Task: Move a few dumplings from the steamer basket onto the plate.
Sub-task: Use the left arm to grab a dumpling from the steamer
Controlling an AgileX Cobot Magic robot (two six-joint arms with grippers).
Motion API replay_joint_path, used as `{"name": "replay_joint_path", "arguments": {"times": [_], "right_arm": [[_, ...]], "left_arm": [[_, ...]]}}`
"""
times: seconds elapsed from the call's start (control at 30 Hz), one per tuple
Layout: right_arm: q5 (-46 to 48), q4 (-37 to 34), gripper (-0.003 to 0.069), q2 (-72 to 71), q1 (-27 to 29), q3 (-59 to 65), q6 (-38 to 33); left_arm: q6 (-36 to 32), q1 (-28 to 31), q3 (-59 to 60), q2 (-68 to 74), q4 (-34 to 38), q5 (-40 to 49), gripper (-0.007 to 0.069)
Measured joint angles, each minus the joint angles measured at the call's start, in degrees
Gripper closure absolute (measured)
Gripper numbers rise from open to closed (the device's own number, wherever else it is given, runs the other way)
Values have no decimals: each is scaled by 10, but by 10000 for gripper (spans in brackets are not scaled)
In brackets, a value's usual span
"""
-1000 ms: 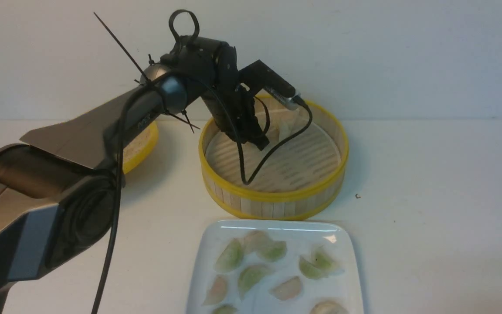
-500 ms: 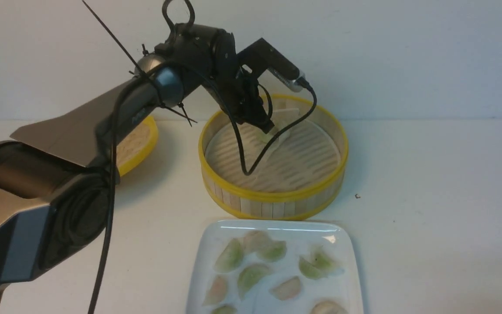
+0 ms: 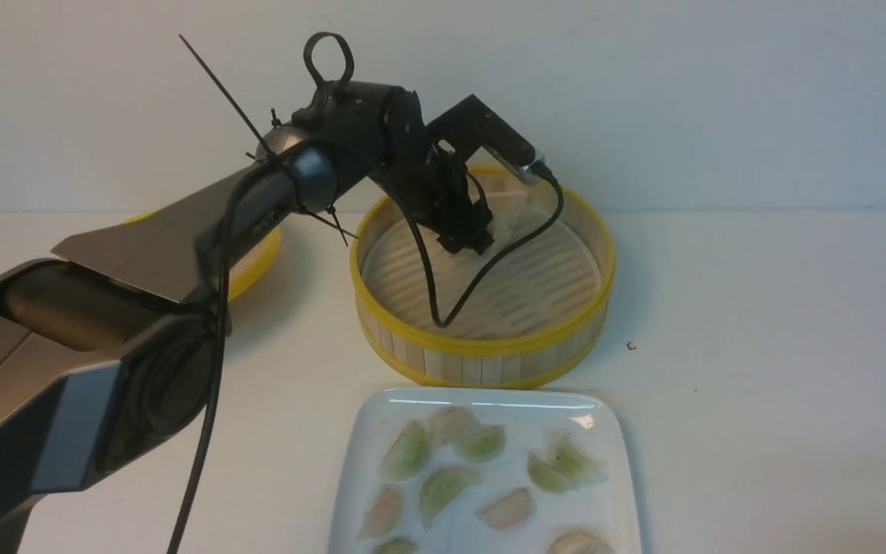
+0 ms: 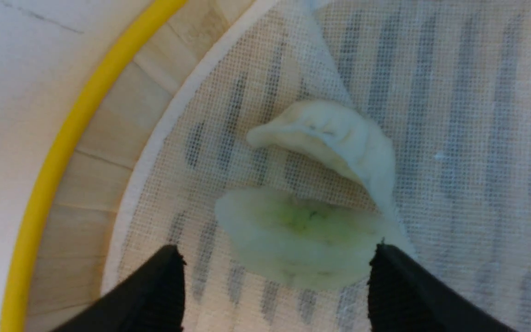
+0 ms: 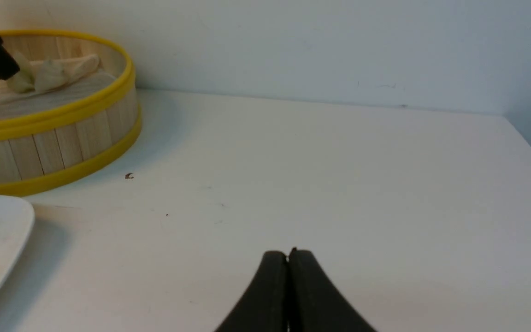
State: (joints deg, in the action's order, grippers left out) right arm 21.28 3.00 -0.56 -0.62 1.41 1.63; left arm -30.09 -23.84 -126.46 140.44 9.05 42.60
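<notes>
Hovering my left gripper over the steamer basket, jaws spread; green dumpling between the fingertips, pale dumpling just beside it; arm hides part of the basket floor from the front; plate cut off by the frame; right gripper pressed together.

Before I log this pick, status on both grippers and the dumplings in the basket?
Left gripper open over pale green crescent dumpling; whitish folded dumpling close beside, might snag. Right gripper shut, away from round bamboo basket.
</notes>
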Motion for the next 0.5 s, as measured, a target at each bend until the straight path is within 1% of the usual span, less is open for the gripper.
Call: {"name": "replay_joint_path", "arguments": {"times": [0.33,0.5], "right_arm": [[0,0,673,0,0,0,0],[0,0,673,0,0,0,0]], "left_arm": [[-30,-1,0,2,99,-26,144],[-42,-1,0,19,96,-28,144]]}}
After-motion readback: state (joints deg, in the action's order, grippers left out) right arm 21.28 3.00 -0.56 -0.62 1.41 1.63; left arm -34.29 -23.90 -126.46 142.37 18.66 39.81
